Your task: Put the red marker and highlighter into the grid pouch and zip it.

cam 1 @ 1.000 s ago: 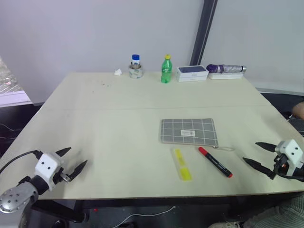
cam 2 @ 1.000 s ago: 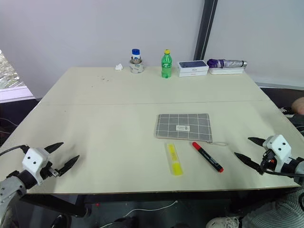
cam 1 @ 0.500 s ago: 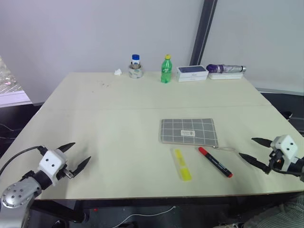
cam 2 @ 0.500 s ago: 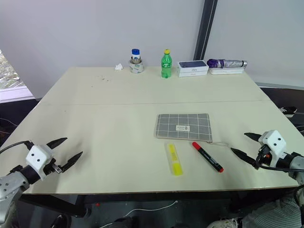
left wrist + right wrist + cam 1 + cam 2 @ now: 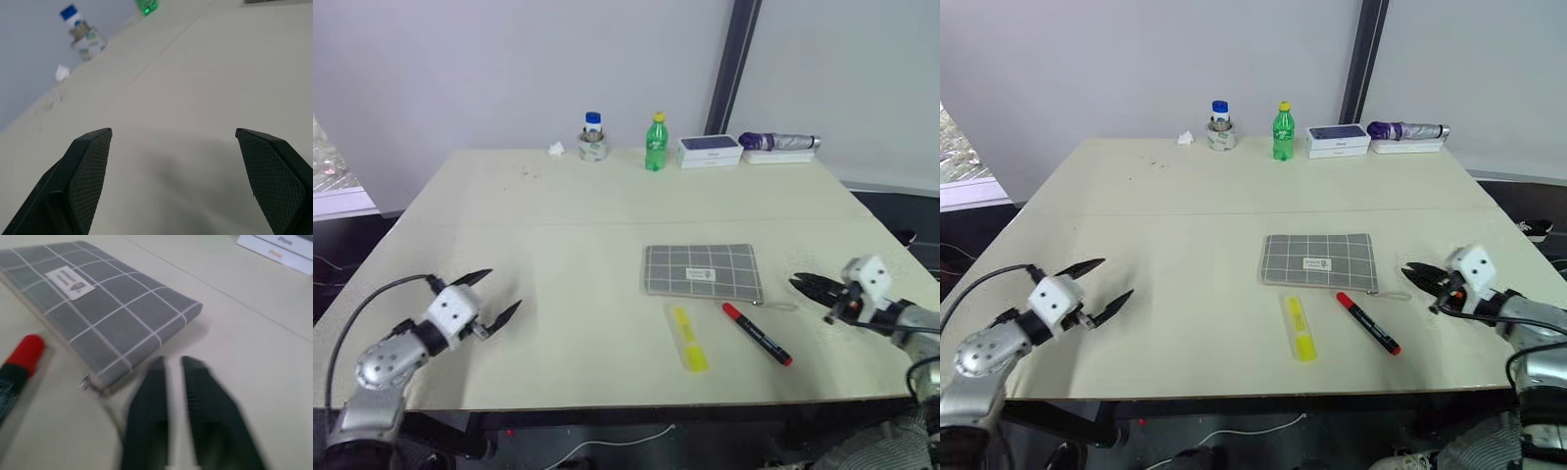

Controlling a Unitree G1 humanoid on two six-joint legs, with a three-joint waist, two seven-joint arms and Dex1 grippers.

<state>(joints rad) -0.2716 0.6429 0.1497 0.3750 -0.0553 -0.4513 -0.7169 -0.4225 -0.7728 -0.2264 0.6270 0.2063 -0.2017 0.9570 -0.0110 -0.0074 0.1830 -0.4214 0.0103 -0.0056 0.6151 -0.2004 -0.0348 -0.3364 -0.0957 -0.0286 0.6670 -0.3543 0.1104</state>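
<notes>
Grey grid pouch lies flat mid-table, with the highlighter at its 6 o'clock and the red marker at 5. The right tool, fingers nearly together and empty, may snag the strap. The left tool is wide, holding nothing.

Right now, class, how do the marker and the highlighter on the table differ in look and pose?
The marker is black with a red cap; the highlighter is translucent yellow. The marker lies slanted, cap toward the pouch; the highlighter lies nearly straight, pointing away from the pouch. The marker sits nearer the right gripper; the highlighter lies to its left. Both lie flat on the table, outside the pouch, untouched.
</notes>
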